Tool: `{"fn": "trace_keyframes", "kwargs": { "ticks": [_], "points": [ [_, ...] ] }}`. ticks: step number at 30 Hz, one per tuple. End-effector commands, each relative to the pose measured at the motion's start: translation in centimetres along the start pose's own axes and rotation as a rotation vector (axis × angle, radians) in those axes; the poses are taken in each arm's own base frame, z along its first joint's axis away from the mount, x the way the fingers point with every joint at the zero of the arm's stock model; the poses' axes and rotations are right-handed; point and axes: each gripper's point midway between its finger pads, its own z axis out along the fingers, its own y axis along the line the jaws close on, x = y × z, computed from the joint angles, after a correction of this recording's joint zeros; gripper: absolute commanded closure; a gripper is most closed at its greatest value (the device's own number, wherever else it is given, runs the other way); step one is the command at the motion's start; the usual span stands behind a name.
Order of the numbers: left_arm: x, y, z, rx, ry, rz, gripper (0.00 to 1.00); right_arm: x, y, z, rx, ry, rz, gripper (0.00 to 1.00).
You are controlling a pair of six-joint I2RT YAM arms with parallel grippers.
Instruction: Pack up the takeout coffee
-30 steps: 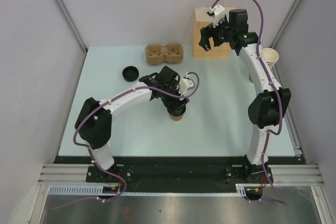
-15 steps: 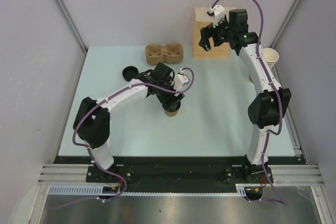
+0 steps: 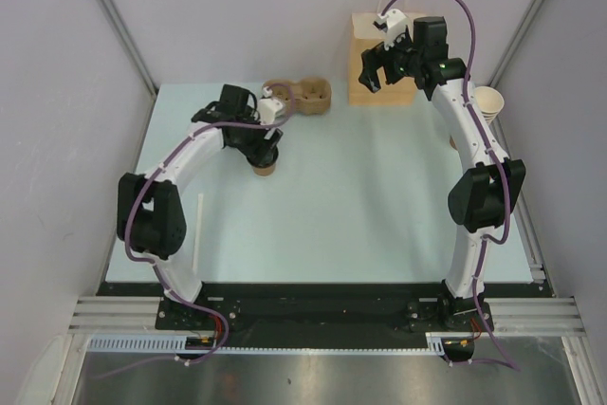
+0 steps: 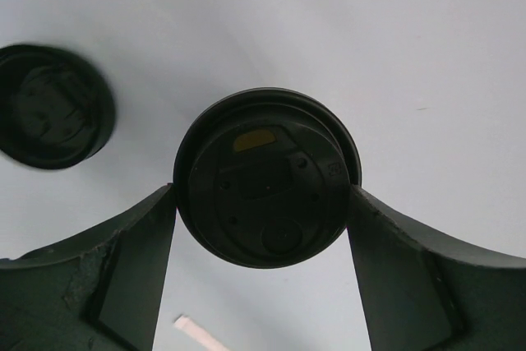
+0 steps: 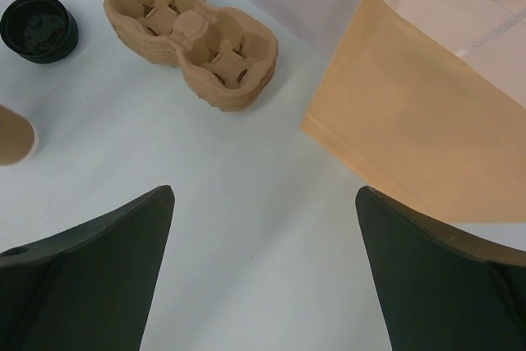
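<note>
My L hand [image 3: 260, 144] is out over the far-left part of the bench [image 3: 379, 206], pinching the tan cup [image 3: 266, 166]. On the L wrist cam the cup's black lid [image 4: 267, 178] sits on top, w/ one finger touching its rim on each side. Can't tell if the cup's base is on the bench or just off it. A second lid [image 4: 53, 107] lies loose on the bench near it, and a thin white strip [image 3: 197, 234] lies closer to my L arm's base. The pulp tray [image 3: 308, 94] is just beyond the cup, at the far edge. My R hand [image 3: 377, 65] hangs spread wide w/ nothing in it, in front of the paper bag [image 3: 363, 27]. A stack of cups [image 3: 487, 101] stands by the R edge.
</note>
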Motion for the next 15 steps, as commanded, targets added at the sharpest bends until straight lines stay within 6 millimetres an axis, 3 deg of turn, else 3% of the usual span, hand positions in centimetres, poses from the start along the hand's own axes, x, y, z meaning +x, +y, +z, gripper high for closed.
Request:
{"fn": "trace_keyframes", "kwargs": {
  "ticks": [1, 2, 6, 15],
  "points": [
    [-1.2, 4.7, -2.7, -0.083, -0.081, -0.008, 0.34, -2.3, 0.5, -1.1, -0.004, -0.053, -0.02, 0.01],
    [-0.5, 6.0, -2.9, -0.102, -0.079, -0.038, 0.34, -2.3, 0.6, -1.1, -0.006, -0.052, -0.021, 0.01],
    [0.3, 8.0, -3.1, -0.13, -0.101, -0.089, 0.34, -2.4, 0.8, -0.8, -0.007, -0.051, -0.027, 0.01],
    [2.7, 8.4, -2.1, -0.13, -0.084, -0.14, 0.34, -2.7, 1.1, -0.7, -0.012, -0.052, -0.038, 0.0]
  ]
}}
